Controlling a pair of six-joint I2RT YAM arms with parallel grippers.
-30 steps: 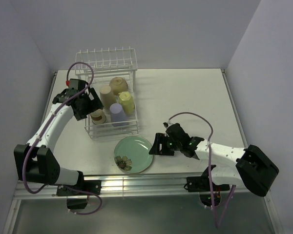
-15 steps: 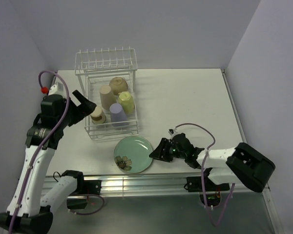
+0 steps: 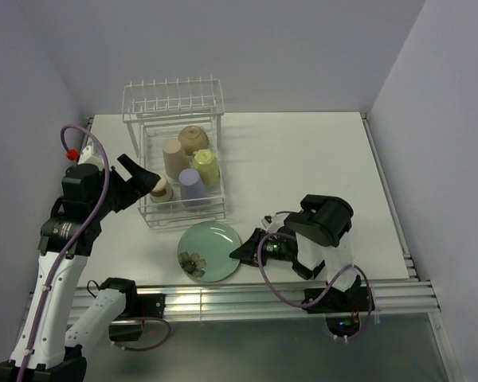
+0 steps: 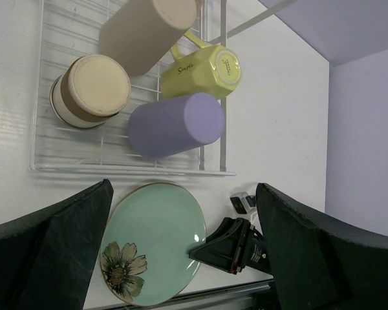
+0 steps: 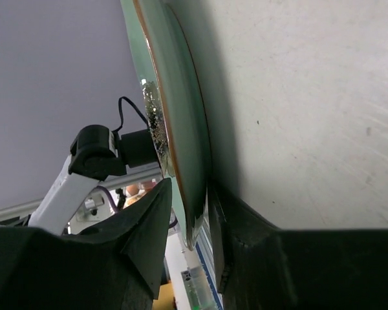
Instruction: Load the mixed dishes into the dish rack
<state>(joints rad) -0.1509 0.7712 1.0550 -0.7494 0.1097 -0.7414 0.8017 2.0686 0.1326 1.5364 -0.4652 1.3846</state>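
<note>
Honestly, getting pretty close to done: already seeing the tan cup (image 3: 173,157), lavender cup (image 3: 191,185), yellow-green mug (image 3: 208,167), small brown-banded cup (image 3: 161,189) and cream bowl (image 3: 193,139) lying in the dish rack (image 3: 146,216). Leaving only the mint-green plate (image 3: 207,251) out on the tabletop (image 3: 303,159), just in front of the rack's near end. Pinching that plate's right rim with the right hand (image 3: 251,251), clamping it from above and below going by the wrist view, but not really lifting it yet. Holding the left hand (image 3: 139,179) spread wide and empty, hovering just left of the rack beside the brown-banded cup. Comparing with half a second ago: nudging the plate a touch leftward, folding the right arm up over the tabletop instead of stretching it out low, barely shifting the left arm. Probably still needing to stand the plate in the upright prongs (image 3: 175,89) at the far end.
</note>
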